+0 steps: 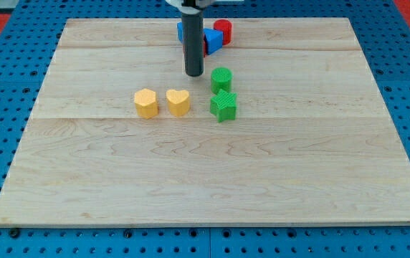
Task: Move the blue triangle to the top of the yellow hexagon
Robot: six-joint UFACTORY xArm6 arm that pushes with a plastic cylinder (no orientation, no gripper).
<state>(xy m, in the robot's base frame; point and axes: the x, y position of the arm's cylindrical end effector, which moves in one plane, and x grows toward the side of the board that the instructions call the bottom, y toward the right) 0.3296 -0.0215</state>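
My tip (193, 74) rests on the board near the view's top centre, just below a cluster of blocks. Behind the rod sit a blue block (213, 40), likely the blue triangle, another blue piece (180, 31) mostly hidden by the rod, and a red cylinder (223, 31). The yellow hexagon (145, 102) lies below and left of my tip. A yellow heart (178, 102) sits right beside it. My tip touches no block that I can see.
A green cylinder (221, 79) stands just right of my tip, with a green star (223, 105) below it. The wooden board (212, 179) lies on a blue pegboard table (4, 107).
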